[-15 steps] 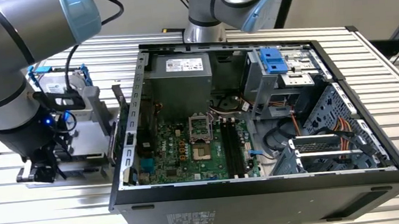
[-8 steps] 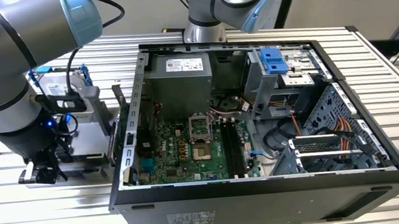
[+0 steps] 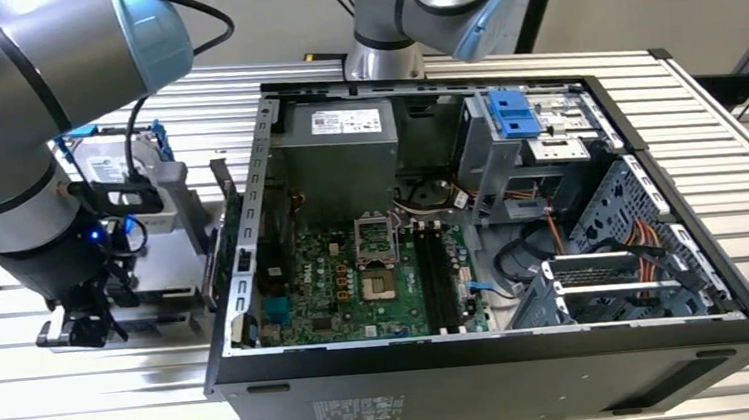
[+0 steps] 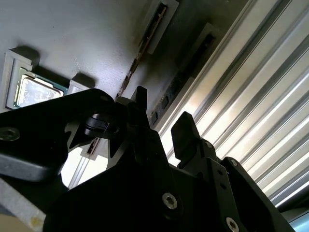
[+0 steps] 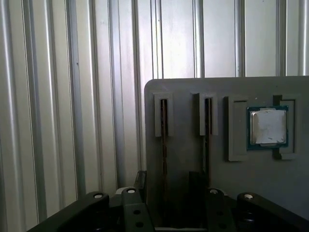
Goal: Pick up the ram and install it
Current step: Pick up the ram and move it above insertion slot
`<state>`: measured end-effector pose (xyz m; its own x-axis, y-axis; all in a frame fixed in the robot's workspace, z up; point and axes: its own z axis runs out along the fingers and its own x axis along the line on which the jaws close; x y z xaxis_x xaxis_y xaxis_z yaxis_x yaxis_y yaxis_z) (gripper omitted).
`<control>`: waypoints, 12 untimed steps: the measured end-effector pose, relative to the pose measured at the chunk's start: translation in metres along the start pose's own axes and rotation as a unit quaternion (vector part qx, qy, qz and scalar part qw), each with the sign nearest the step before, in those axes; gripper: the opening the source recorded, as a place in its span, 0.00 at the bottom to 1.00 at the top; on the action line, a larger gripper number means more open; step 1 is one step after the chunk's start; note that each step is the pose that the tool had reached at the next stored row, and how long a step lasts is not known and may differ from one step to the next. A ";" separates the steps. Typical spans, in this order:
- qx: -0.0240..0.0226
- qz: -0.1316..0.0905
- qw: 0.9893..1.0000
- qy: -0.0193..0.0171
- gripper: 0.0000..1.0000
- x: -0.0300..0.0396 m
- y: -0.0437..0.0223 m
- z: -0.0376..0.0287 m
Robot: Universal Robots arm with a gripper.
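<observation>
Two ram sticks stand edge-on in slots of a grey holder block (image 5: pixel 188 154). One ram (image 5: pixel 164 140) lies in line with the gap between my fingers, the other ram (image 5: pixel 206 135) beside it. In the second wrist view the nearer ram (image 4: pixel 141 46) runs toward my gripper (image 4: pixel 161 121), whose black fingers (image 4: pixel 183 130) stand apart with nothing clamped between them. In the exterior view my gripper (image 3: pixel 87 328) hangs low at the left, outside the open computer case (image 3: pixel 237 241). The black motherboard slots (image 3: pixel 436 275) lie inside the case.
A processor chip (image 5: pixel 268 126) sits in a pocket of the same holder, near the ram slots. The ribbed aluminium table (image 3: pixel 83 413) surrounds holder and case. A power supply (image 3: pixel 337 148) and blue-latched drive bay (image 3: pixel 514 114) fill the case's far side.
</observation>
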<state>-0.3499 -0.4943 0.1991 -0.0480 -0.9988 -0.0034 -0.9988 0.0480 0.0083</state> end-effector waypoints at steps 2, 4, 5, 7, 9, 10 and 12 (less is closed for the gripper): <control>0.000 0.000 1.000 0.000 1.00 0.0002 0.0000 0.0007; 0.000 0.000 1.000 0.000 1.00 0.0004 -0.0001 0.0013; 0.000 0.000 1.000 0.000 1.00 0.0005 0.0000 0.0016; 0.000 -0.001 1.000 0.000 1.00 0.0006 0.0000 0.0019; 0.000 -0.003 1.000 0.000 1.00 0.0006 -0.0001 0.0024; 0.000 -0.004 1.000 0.000 1.00 0.0006 -0.0001 0.0026; 0.000 -0.005 1.000 0.000 1.00 0.0007 0.0000 0.0028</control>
<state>-0.3500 -0.4949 0.1963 -0.0388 -0.9992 -0.0034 -0.9992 0.0388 0.0083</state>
